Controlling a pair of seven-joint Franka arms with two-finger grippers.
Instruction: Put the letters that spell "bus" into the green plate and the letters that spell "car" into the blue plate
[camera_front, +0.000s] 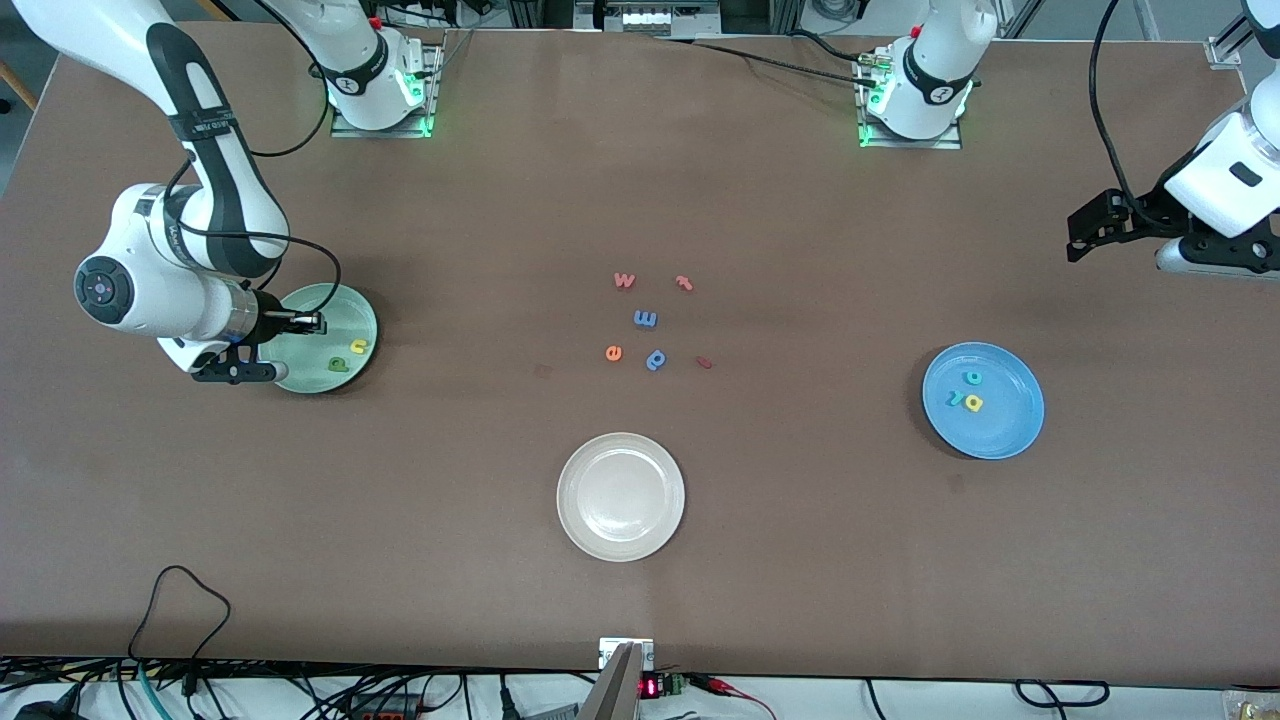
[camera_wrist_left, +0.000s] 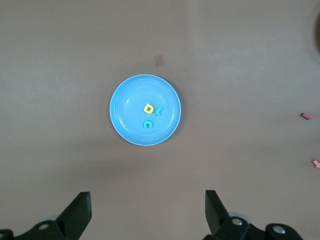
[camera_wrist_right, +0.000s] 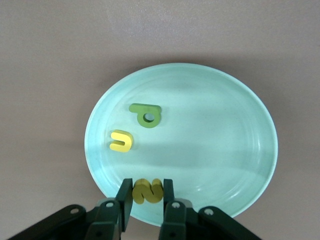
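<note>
The pale green plate (camera_front: 345, 310) (camera_wrist_right: 220, 140) lies toward the right arm's end of the table. In it rest a green "b" (camera_front: 338, 364) (camera_wrist_right: 146, 115) and a yellow "u" (camera_front: 358, 347) (camera_wrist_right: 121, 141). My right gripper (camera_front: 312, 322) (camera_wrist_right: 147, 186) hangs low over this plate, opening around the yellow "s" (camera_wrist_right: 147, 191). The blue plate (camera_front: 1010, 420) (camera_wrist_left: 125, 120) holds a teal "c" (camera_front: 971, 377) (camera_wrist_left: 148, 124), a teal "r" (camera_front: 954, 398) (camera_wrist_left: 158, 110) and a yellow "a" (camera_front: 973, 403) (camera_wrist_left: 149, 108). My left gripper (camera_front: 1200, 262) (camera_wrist_left: 147, 200) waits high over the table's left-arm end, open, with nothing between its fingers.
A white plate (camera_front: 620, 497) sits near the front camera at mid-table. Loose letters lie in the middle: an orange "w" (camera_front: 624, 280), a red hook (camera_front: 684, 283), a blue "m" (camera_front: 645, 319), an orange "e" (camera_front: 613, 353), a blue "p" (camera_front: 656, 359) and a small red piece (camera_front: 704, 362).
</note>
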